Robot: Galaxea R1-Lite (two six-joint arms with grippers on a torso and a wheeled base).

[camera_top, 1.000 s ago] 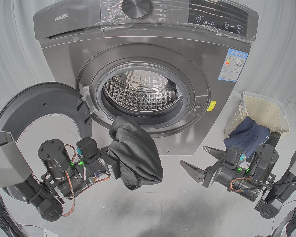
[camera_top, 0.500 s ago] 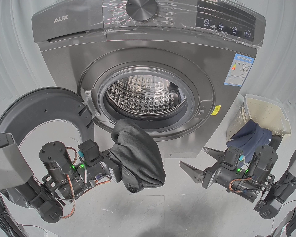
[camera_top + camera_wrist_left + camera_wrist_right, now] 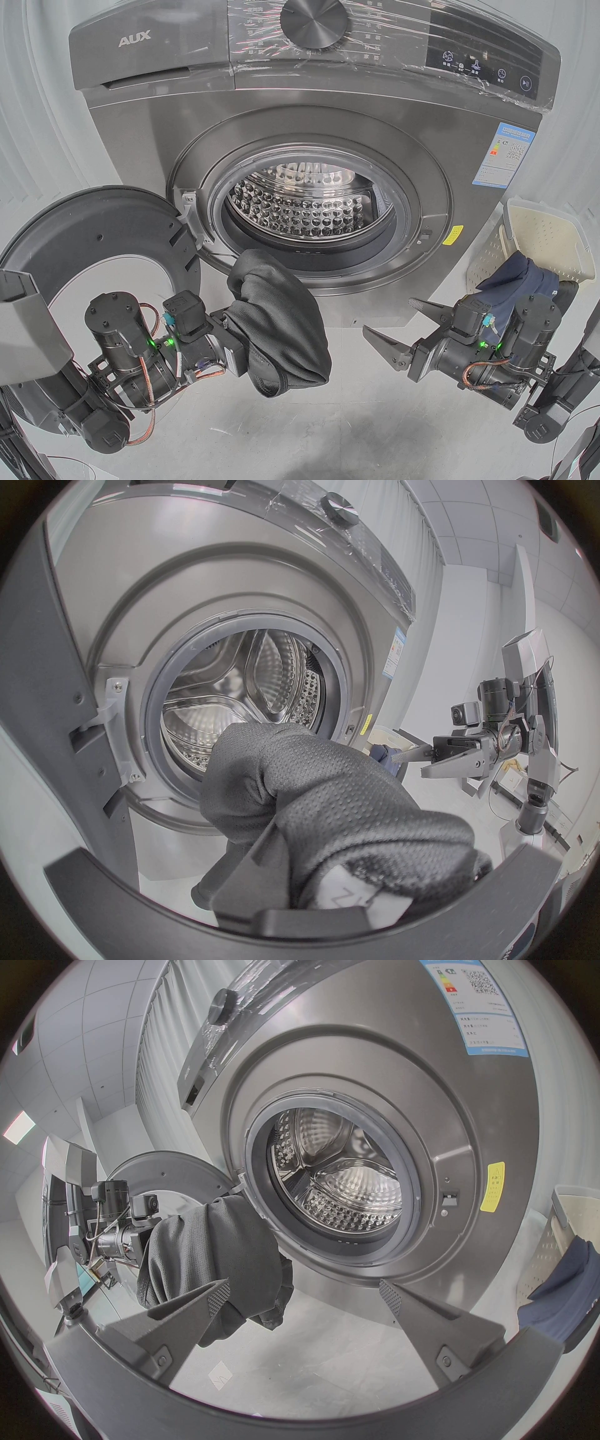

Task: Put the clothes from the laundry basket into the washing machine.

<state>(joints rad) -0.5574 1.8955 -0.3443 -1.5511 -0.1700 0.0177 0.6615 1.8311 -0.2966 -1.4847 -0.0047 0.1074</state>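
Note:
The grey washing machine stands in front of me with its round door swung open to the left and its steel drum bare. My left gripper is shut on a dark grey garment, which hangs bunched just below and in front of the drum's opening. The cloth covers the fingers. My right gripper is open and holds nothing, low to the right of the opening. Behind it a cream laundry basket holds a navy garment.
The open door stands close beside my left arm. The basket leans against the washer's right side. Bare grey floor lies between the two arms. White curtains hang on both sides of the machine.
The head camera has shifted, so the washer sits lower and further right in the picture. The left gripper keeps hold of the grey garment below the opening. The right gripper stays open.

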